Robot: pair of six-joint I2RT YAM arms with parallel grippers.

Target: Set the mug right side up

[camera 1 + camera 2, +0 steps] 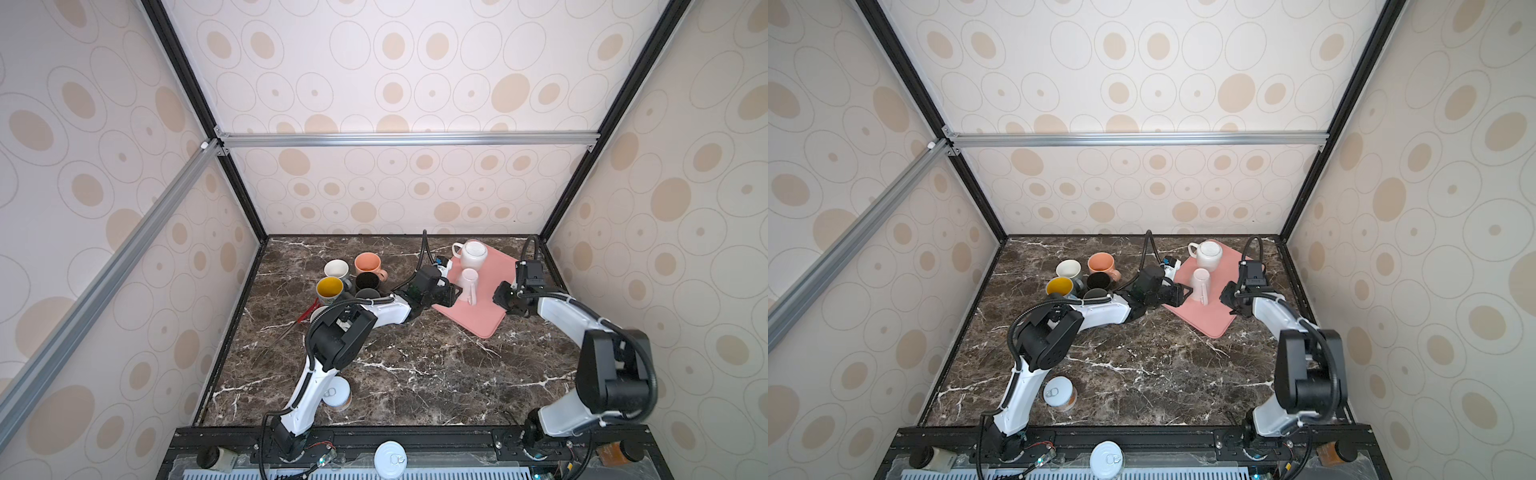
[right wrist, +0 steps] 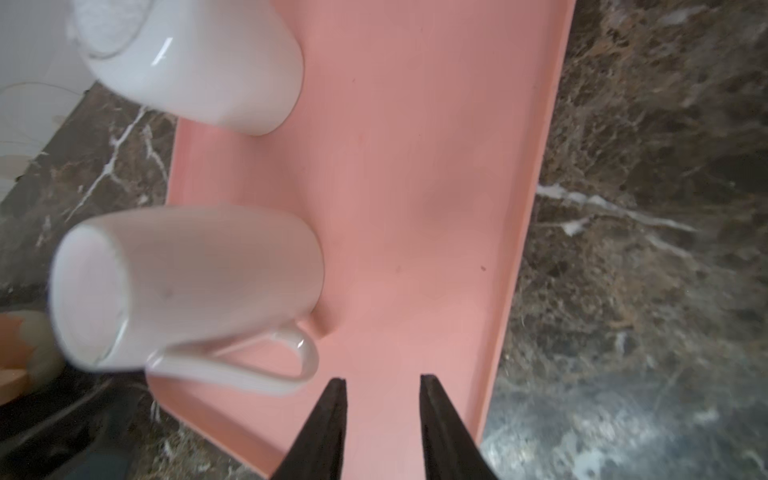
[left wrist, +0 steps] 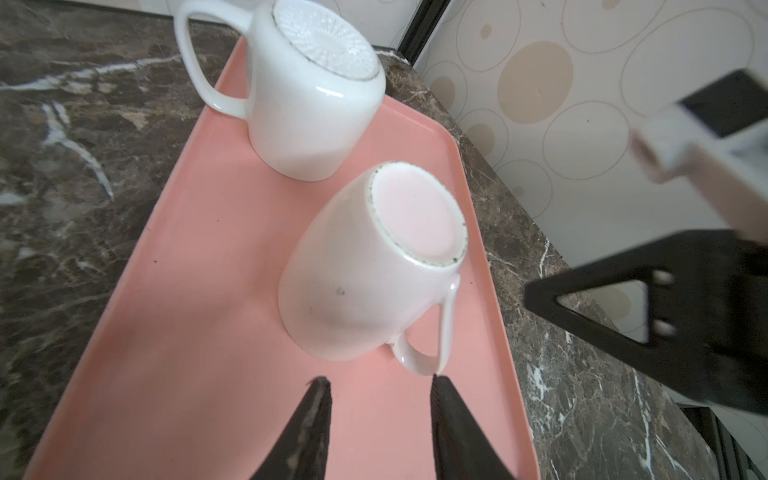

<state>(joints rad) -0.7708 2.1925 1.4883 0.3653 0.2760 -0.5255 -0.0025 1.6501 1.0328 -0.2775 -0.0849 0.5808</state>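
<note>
Two mugs stand upside down on a pink tray (image 1: 478, 322) (image 1: 1209, 325) (image 3: 187, 291) (image 2: 415, 166). The pale pink mug (image 1: 468, 282) (image 1: 1200, 284) (image 3: 374, 266) (image 2: 187, 282) is mid-tray, its handle towards the front. Behind it is a bigger white mug (image 1: 471, 254) (image 1: 1208, 254) (image 3: 307, 91) (image 2: 199, 62). My left gripper (image 1: 456, 291) (image 1: 1187, 289) (image 3: 378, 380) is open just left of the pink mug, one fingertip at its handle, nothing between the jaws. My right gripper (image 1: 500, 298) (image 1: 1225, 297) (image 2: 382, 378) hangs open over the tray's right edge, apart from both mugs.
Several upright mugs cluster at the back left: orange (image 1: 368, 264), white (image 1: 336, 270), black (image 1: 366, 281), yellow (image 1: 329, 289). Red sticks (image 1: 305, 318) lie in front of them. A tin can (image 1: 338, 392) stands by the left arm's base. The enclosure walls are close behind and right of the tray.
</note>
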